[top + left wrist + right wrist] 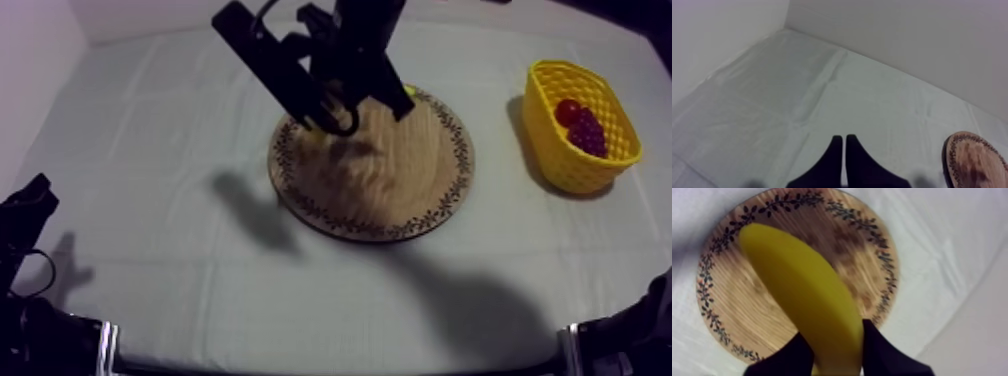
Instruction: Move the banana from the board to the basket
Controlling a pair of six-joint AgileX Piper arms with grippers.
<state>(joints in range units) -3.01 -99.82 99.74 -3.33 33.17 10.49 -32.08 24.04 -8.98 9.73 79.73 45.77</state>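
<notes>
**Banana in my right gripper over the board, basket not reached**

My left gripper sits low at the left edge of the cloth-covered table, well apart from everything else. In the left wrist view its two black fingers lie pressed together as a narrow wedge with nothing between them. They point across bare cloth, with the rim of the wooden board off to the side.

At mid-table lies the round wooden board with its patterned rim. My right arm comes in from above, and my right gripper hangs over the board's upper left part, throwing a shadow onto the wood.

In the right wrist view that gripper is clamped on the banana. One black finger is on each side of the fruit's near end. The rest of the banana stretches out across the board below. I cannot tell whether its far tip touches the wood.

At the far right stands the yellow basket, well apart from the board. Inside it are a small red fruit and a bunch of grapes, touching each other. The banana is over the board, not in the basket.
</notes>
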